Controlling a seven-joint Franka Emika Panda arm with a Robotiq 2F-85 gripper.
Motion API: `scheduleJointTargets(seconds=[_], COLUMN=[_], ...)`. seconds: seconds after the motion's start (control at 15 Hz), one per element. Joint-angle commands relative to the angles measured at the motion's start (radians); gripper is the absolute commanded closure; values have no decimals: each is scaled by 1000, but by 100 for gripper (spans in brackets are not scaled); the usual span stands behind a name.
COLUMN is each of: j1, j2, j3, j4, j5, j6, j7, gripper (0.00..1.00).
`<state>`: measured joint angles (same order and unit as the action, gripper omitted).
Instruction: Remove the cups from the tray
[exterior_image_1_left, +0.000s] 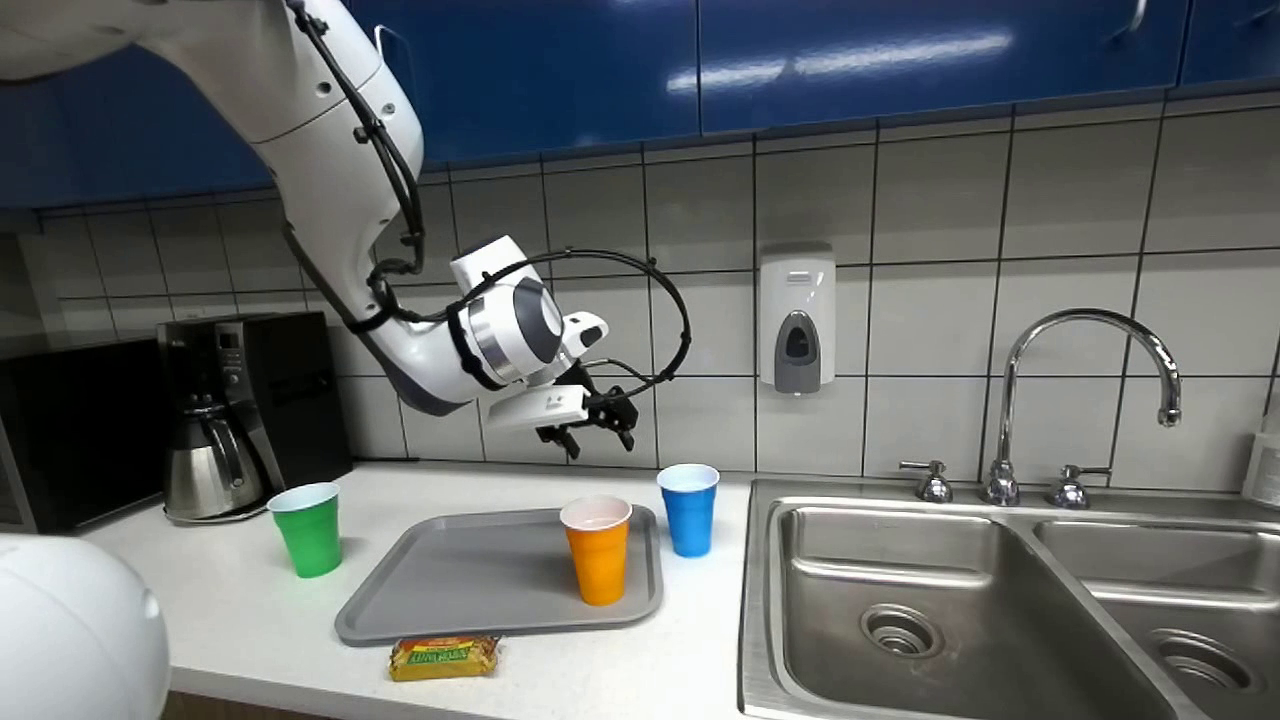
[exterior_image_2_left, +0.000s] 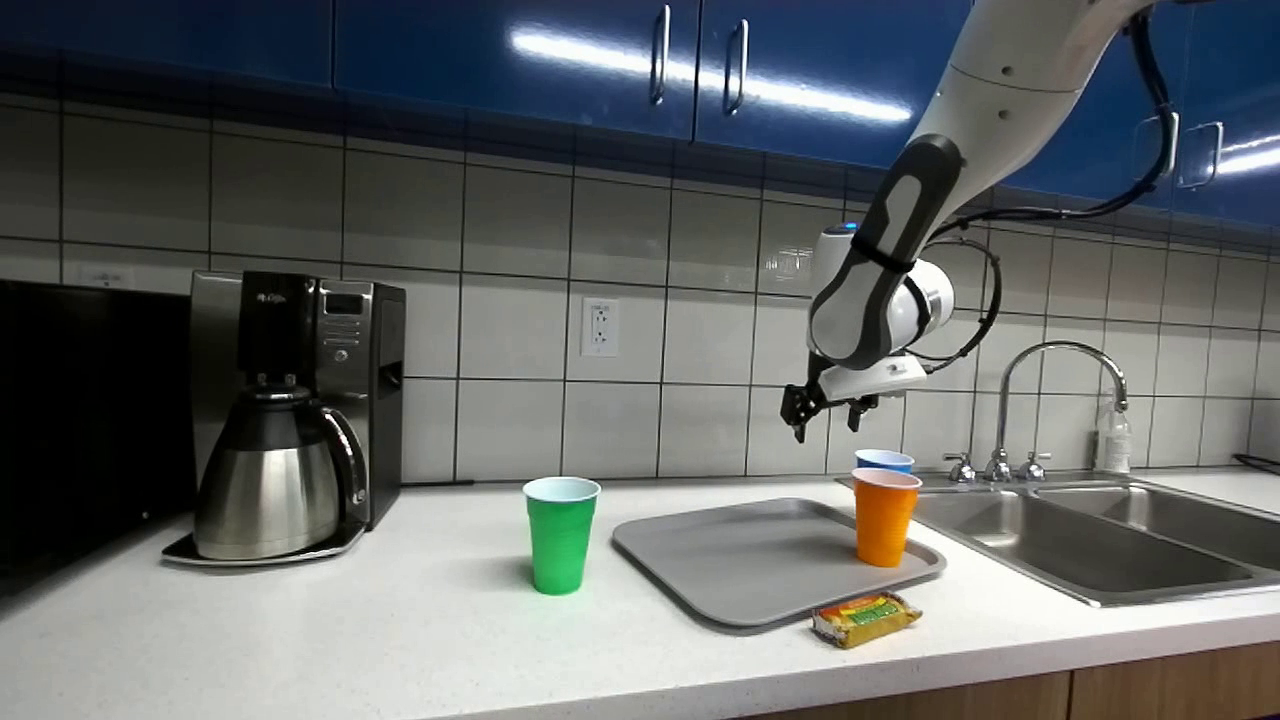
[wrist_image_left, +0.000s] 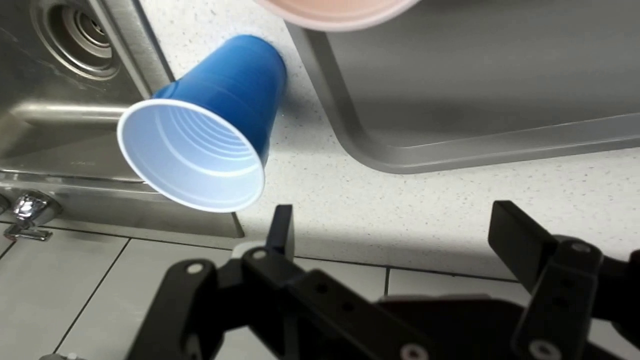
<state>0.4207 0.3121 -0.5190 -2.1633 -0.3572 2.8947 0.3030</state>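
apparently two down, one to go: below my parted, empty fingers (wrist_image_left: 520, 243), the orange plastic tumbler (exterior_image_1_left: 599, 562) stands on the grey tray (exterior_image_1_left: 470, 575); off it stand the blue plastic tumbler (exterior_image_1_left: 689, 518), near them, and the green plastic tumbler (exterior_image_2_left: 560, 545), well away.

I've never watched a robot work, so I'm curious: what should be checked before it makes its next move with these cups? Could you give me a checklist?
1. Orange cup upright on the tray, waiting to be taken off: ok.
2. Blue cup and green cup off the tray, upright on the counter: ok.
3. Jaws open, with nothing between them: ok.
4. Jaws lined up with the orange cup: not ok; the wrist view shows that cup only at its top edge, partly cut off.
5. Wrapped bar apart from the tray: cannot tell; it lies right by the tray's edge, and contact is unclear.
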Motion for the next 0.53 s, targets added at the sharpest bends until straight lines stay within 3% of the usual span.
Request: scheduleJointTargets(seconds=[0.0, 0.07, 0.13, 0.47], j1=[30, 33, -46, -157], j2=[-68, -75, -94, -148], j3=[-3, -2, 79, 219], j4=[-28, -25, -18, -11], j5=[9, 16, -33, 9], j6=[-92, -114, -144, -264], j7=[31, 34, 71, 63], gripper=[0, 0, 0, 0])
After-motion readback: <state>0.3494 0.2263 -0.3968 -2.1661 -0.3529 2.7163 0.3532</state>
